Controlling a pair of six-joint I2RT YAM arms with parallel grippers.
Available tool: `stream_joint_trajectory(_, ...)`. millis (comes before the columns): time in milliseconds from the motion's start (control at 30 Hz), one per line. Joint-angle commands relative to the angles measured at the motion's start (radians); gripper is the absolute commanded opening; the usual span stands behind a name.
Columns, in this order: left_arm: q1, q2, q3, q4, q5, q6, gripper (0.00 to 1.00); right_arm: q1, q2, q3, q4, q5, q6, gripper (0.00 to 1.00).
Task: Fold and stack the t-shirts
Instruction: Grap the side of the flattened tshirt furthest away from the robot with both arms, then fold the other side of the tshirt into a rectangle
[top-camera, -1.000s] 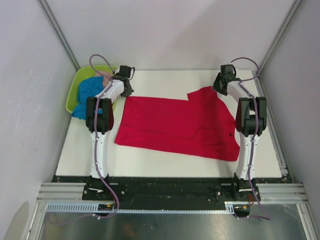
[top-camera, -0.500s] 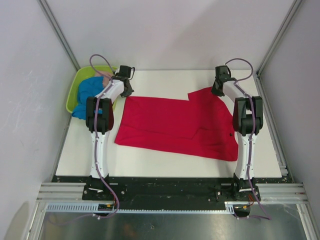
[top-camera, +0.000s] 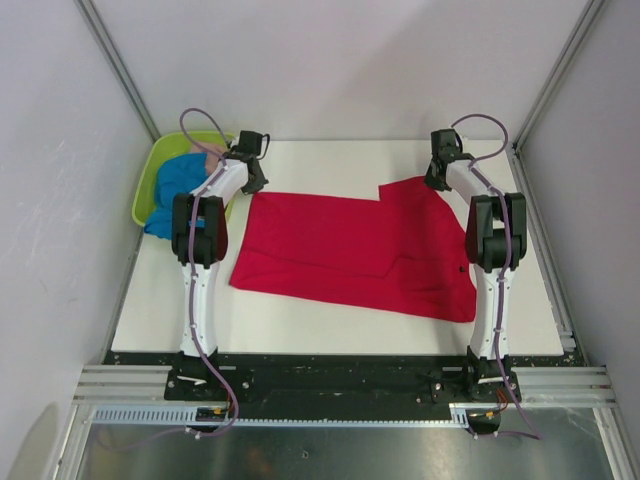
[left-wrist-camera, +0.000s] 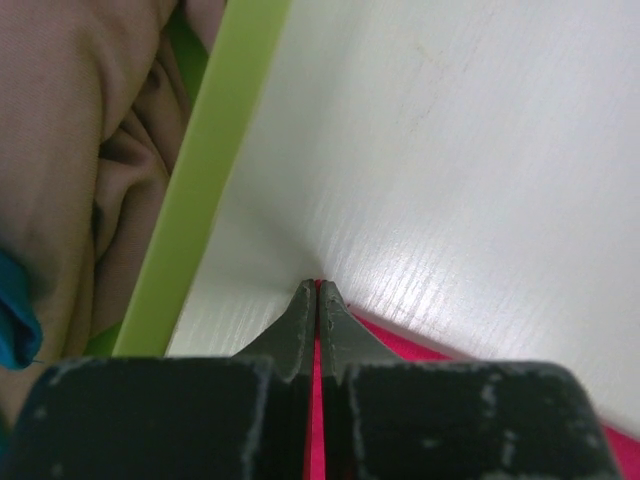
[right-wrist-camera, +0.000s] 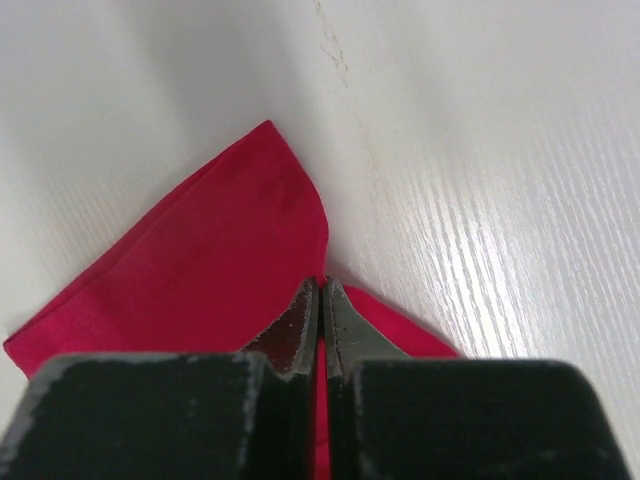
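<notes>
1. Viewing from above, I see red shirt (top-camera: 350, 245) spread flat on table (top-camera: 330, 325).
2. Left gripper (left-wrist-camera: 318, 292) clamps its far-left corner; right gripper (right-wrist-camera: 321, 288) clamps its far-right edge.
3. Blue shirt (top-camera: 172, 185) and pink shirt (left-wrist-camera: 60, 150) lie in basket (left-wrist-camera: 205, 190).

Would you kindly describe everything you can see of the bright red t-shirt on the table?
The bright red t-shirt, soft plain cloth, lies spread flat on the white table, a sleeve jutting out at its far right. The left gripper is shut on its far left corner, the right gripper on its far right edge by that sleeve.
</notes>
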Motion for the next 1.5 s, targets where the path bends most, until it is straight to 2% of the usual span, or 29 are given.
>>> stream_joint_trajectory(0,-0.002,-0.077,-0.003,0.057,0.031,0.04,0.0,0.003,-0.114,-0.025,-0.015,0.05,-0.007,0.0)
stream_joint_trajectory(567,0.001,-0.265,-0.258,0.204,0.075,0.064,0.0,0.039,-0.387,-0.283,-0.076,0.104,0.056,0.0)
stream_joint_trajectory(867,0.001,-0.393,-0.446,0.27,0.076,0.061,0.0,0.07,-0.543,-0.425,-0.141,0.12,0.097,0.0)
stream_joint_trajectory(1467,0.003,-0.556,-0.684,0.322,0.042,0.106,0.0,0.138,-0.78,-0.711,-0.18,0.141,0.145,0.0)
